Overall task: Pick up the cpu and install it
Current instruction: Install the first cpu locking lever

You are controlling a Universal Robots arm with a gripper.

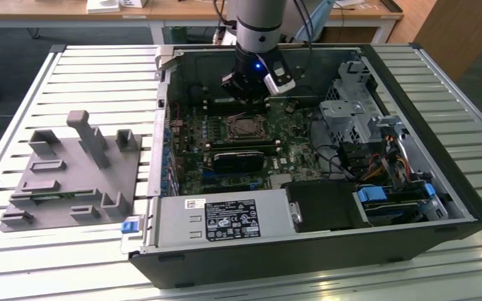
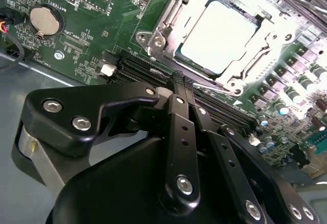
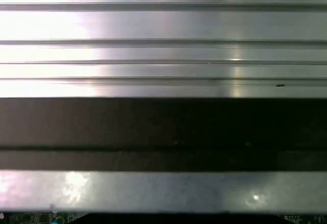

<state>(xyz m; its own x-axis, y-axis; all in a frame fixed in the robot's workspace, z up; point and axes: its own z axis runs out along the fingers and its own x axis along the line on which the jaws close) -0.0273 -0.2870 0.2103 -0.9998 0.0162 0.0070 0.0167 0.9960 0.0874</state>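
The cpu, a flat square chip with a bright silver top, lies in the metal socket frame on the green motherboard. In the exterior view the cpu sits near the middle of the board inside the open computer case. My gripper hangs over the board just behind the socket, toward the back of the case. In the second wrist view its black fingers lie together, tips over the memory slots beside the socket, nothing between them and apart from the cpu.
A grey plastic fixture with upright blocks stands on the slatted table at the exterior view's left. Inside the case are a black module, the power supply and a drive cage. A coin battery sits on the board.
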